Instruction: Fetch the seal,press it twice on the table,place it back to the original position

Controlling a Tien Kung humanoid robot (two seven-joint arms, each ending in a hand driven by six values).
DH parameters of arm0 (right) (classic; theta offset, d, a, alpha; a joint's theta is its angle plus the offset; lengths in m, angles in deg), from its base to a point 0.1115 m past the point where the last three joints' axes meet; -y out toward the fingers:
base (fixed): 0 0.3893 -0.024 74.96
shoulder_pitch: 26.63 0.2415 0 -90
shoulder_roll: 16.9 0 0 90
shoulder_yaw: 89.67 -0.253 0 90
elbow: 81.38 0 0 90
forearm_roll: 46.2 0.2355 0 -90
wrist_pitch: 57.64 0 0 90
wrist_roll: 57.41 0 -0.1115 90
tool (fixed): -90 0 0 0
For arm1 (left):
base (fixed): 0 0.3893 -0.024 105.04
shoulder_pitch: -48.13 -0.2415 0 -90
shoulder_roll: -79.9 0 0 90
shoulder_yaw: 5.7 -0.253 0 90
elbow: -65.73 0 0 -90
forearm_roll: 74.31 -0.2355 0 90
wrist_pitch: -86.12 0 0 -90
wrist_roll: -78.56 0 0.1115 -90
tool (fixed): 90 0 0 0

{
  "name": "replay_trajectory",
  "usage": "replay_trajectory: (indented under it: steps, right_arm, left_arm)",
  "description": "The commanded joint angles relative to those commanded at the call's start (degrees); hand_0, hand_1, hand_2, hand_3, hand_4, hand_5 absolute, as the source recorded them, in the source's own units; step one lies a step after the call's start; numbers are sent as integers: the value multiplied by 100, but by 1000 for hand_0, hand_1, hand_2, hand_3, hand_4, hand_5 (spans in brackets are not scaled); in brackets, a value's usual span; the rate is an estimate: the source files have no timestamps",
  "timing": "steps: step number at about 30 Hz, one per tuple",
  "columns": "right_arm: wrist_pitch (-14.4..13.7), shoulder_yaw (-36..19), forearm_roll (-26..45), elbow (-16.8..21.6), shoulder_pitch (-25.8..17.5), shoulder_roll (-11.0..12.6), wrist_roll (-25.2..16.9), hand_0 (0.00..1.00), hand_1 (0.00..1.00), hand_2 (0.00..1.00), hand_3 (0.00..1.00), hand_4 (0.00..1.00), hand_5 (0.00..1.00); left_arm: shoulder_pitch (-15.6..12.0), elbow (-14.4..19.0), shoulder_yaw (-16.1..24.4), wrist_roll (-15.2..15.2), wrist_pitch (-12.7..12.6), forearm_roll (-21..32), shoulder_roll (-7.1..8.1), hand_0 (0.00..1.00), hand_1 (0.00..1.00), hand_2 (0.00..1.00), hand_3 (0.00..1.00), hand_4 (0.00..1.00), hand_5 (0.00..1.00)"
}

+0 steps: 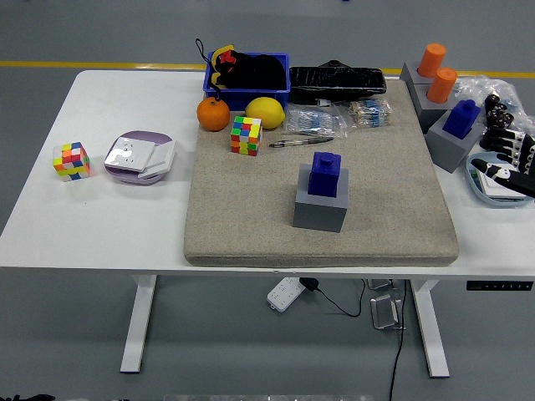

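A blue seal (324, 174) stands upright on a grey block (319, 210) in the middle of the grey felt mat (251, 209). A second blue seal (461, 118) stands on another grey block (449, 148) at the mat's right edge. My right hand (505, 155) is at the picture's right edge, over the table beside that second block, fingers spread and holding nothing. It is far to the right of the middle seal. My left arm is out of view.
Two orange cylinders (436, 72) on a grey stand at the back right. A blue bin (247, 73), an orange (213, 115), a lemon (265, 113), a colour cube (247, 135) and a pen (299, 142) lie at the mat's back. Another cube (71, 160) and a purple plate (140, 156) sit at the left.
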Motion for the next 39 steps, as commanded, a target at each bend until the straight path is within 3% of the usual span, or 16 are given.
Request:
replay_trajectory:
  steps: [17, 39]
  right_arm:
    - [3, -421, -189, 237, -184, -16, 76, 869, 778, 754, 753, 991, 287]
    - [-27, -583, -243, 240, -261, -88, 71, 864, 766, 747, 733, 977, 281]
  left_arm:
    - [-10, -9, 0, 17, 7, 5, -17, 820, 817, 790, 835, 812, 422]
    - [-20, -45, 82, -34, 33, 7, 8, 820, 817, 790, 835, 810, 422]
